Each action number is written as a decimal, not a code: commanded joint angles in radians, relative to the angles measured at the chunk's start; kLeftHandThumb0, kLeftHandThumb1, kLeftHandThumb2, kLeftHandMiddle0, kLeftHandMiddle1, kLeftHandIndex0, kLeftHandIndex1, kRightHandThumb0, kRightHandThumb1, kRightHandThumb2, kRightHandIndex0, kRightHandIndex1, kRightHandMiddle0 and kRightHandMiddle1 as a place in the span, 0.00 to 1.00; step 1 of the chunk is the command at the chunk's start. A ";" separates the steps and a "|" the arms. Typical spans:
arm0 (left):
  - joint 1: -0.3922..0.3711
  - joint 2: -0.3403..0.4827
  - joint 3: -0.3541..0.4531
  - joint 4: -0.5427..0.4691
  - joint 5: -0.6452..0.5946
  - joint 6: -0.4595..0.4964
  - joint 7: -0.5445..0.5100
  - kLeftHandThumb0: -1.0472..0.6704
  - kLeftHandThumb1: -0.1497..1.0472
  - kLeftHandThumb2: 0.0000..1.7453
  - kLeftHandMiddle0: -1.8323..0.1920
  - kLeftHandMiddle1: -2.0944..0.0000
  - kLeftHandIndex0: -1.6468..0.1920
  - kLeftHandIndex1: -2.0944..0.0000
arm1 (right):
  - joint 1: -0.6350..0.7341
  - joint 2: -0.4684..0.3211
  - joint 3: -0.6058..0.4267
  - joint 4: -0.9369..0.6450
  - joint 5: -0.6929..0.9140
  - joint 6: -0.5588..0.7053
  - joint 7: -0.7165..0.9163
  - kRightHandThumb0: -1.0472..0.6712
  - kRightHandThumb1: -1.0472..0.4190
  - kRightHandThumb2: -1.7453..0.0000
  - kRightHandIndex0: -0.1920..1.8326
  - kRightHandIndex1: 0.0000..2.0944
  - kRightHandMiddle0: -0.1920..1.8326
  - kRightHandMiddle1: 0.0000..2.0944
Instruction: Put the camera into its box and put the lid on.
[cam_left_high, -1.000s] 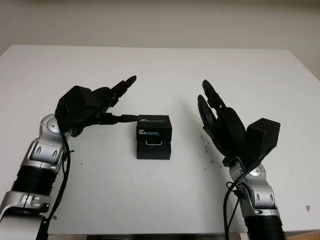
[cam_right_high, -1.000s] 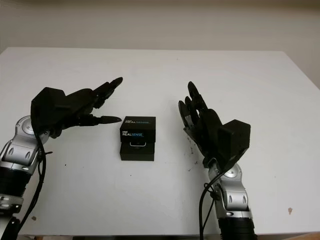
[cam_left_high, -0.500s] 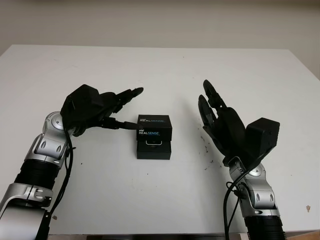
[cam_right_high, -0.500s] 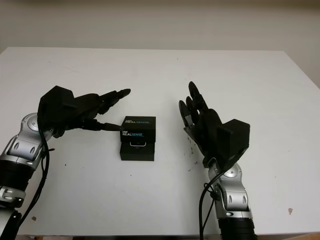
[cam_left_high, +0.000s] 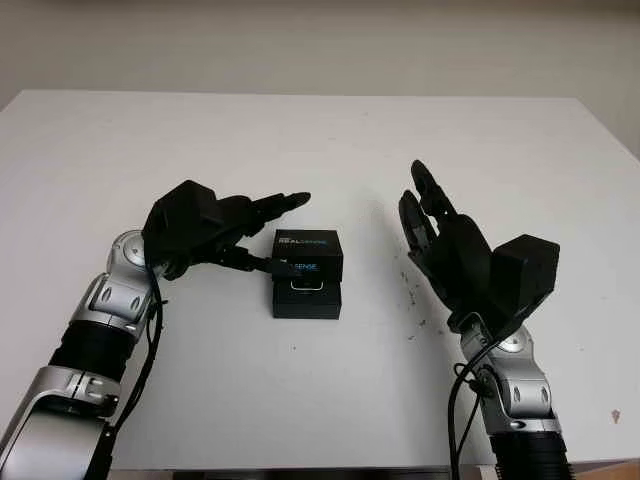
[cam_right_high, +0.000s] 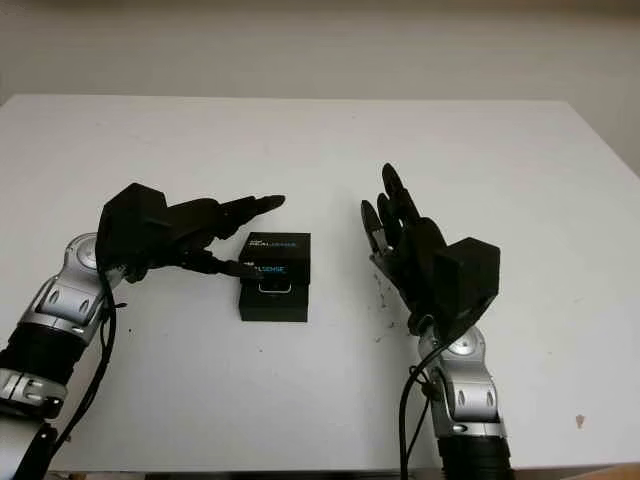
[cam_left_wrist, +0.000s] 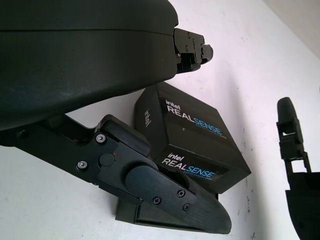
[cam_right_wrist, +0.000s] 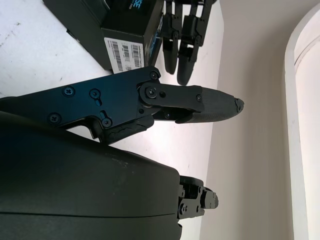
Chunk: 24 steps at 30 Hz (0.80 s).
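The black box base (cam_left_high: 308, 303) sits mid-table with the camera's silvery face (cam_left_high: 306, 288) showing in its uncovered near part. The black lid (cam_left_high: 309, 250), marked "intel REALSENSE", lies askew over the base's far part. My left hand (cam_left_high: 293, 233) is open at the lid's left side. Its thumb (cam_left_wrist: 165, 192) reaches across the lid's front left and its fingers (cam_left_high: 285, 202) stretch past the far left corner. Whether it touches the lid I cannot tell. My right hand (cam_left_high: 430, 225) is open, palm toward the box, a short way to its right.
The white table (cam_left_high: 320, 140) runs wide behind and around the box. Small dark specks (cam_left_high: 412, 290) mark the surface between the box and my right hand. The table's front edge (cam_left_high: 300, 468) lies close below both forearms.
My left hand has moved right toward the box, its thumb now reaching the lid's front left and its fingers over the far left corner. The right hand and the box stayed put.
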 joint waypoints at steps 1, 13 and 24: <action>-0.025 -0.003 -0.010 0.002 0.007 0.008 -0.005 0.12 0.84 0.03 0.87 0.97 0.89 0.97 | -0.007 -0.010 -0.005 -0.012 0.002 -0.011 0.003 0.23 0.00 0.75 0.09 0.03 0.09 0.03; -0.029 -0.006 -0.027 -0.009 0.035 0.022 0.009 0.15 0.84 0.03 0.85 0.96 0.88 0.97 | -0.004 -0.016 -0.006 -0.014 -0.005 -0.015 0.004 0.23 0.00 0.75 0.09 0.03 0.09 0.03; -0.008 -0.039 0.006 -0.008 -0.009 0.015 0.044 0.24 0.81 0.03 0.76 0.92 0.81 0.93 | -0.001 -0.012 -0.010 -0.008 -0.006 -0.024 0.006 0.22 0.00 0.76 0.09 0.03 0.09 0.03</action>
